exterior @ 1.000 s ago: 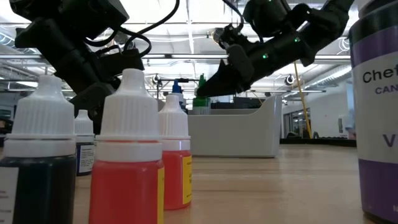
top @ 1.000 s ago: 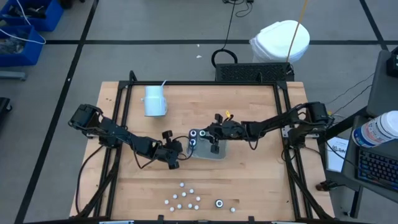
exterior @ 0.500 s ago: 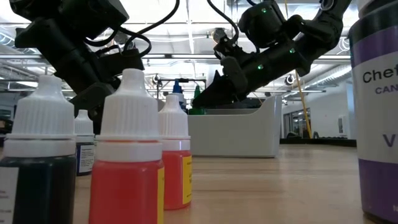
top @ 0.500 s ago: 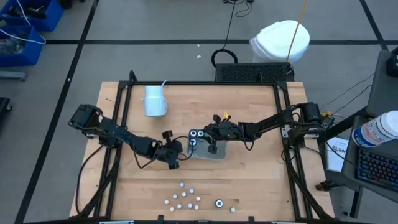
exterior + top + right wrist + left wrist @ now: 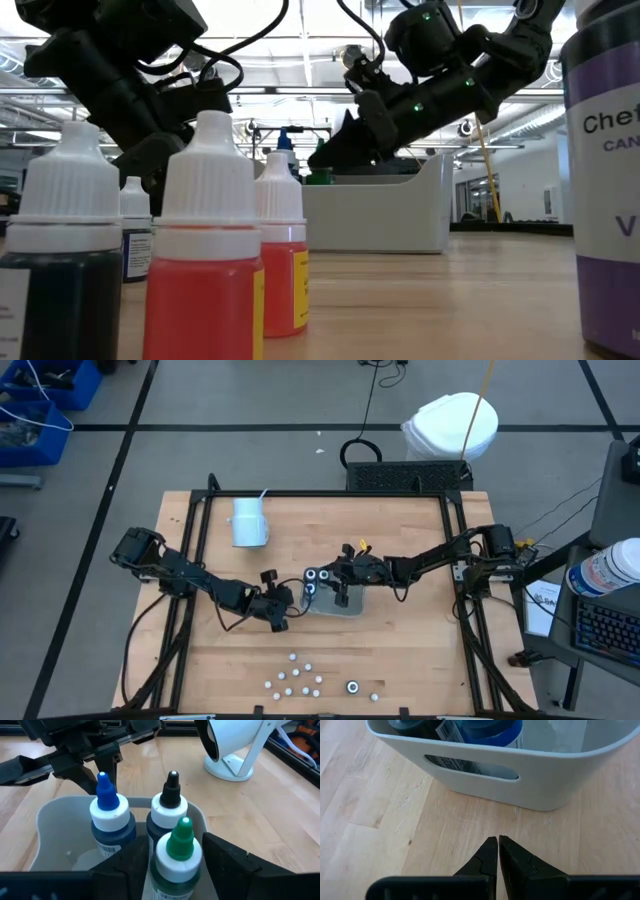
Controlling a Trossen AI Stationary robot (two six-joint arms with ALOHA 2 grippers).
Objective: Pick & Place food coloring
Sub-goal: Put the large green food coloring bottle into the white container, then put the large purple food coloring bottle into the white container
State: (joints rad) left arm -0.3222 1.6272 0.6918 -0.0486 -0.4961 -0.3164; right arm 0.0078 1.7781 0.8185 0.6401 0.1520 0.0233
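A grey tray (image 5: 345, 605) sits mid-table and holds a blue-tipped food coloring bottle (image 5: 107, 817) and a black-tipped one (image 5: 170, 805), both upright. My right gripper (image 5: 177, 844) hangs over the tray, opening around a green-tipped bottle (image 5: 180, 845); its green tip (image 5: 318, 177) shows just above the tray rim. My left gripper (image 5: 497, 845) is shut and points at the tray's left wall (image 5: 545, 785) without touching it. Several small white-capped bottles (image 5: 300, 680) and one dark bottle (image 5: 352, 687) stand near the table's near edge. My right gripper has the green-tipped bottle loosely between its two fingers at the white collar and shoulder (image 5: 192, 857), one finger (image 5: 127, 865) on each side. It comes slanting down from the table's right. The bottle is upright inside the tray beside the other two; its base is hidden.
A white cup-shaped thing stands on a round base toward the far left of the table. In the low view, red and dark bottles (image 5: 210, 260) stand close to the camera, and a big purple-labelled container (image 5: 605, 180) stands at the right. Bare wood lies between the tray and the bottle cluster.
My right gripper has moved a little toward the table's left and down over the tray, opening around the green-tipped bottle. The left arm has kept still.
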